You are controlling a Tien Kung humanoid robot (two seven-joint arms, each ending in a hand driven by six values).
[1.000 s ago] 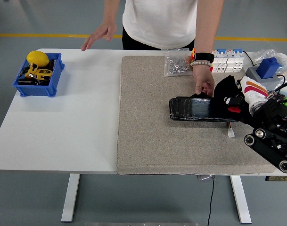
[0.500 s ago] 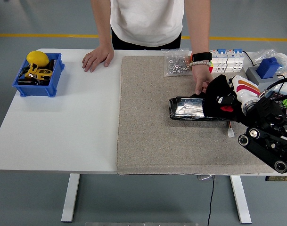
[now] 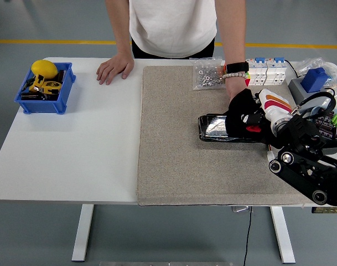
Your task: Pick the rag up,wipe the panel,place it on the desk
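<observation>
**Wiping the panel with the rag**

We are seeing the robot's right hand (image 3: 262, 113) pressing a black cloth rag (image 3: 243, 113) onto the dark shiny rectangular panel (image 3: 215, 127), which is lying on the grey felt mat (image 3: 179, 144). The fingers are curled around the rag. A person's hand (image 3: 233, 90) is touching the panel's far edge; the other hand (image 3: 114, 69) is resting flat on the white table (image 3: 68, 144).

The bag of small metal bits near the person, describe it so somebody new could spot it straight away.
Start at the grey mat covering the right part of the white table. Along its far edge, just left of the white switch blocks, lies a clear plastic bag. It alone is see-through and full of shiny silver nuts or washers.
</observation>
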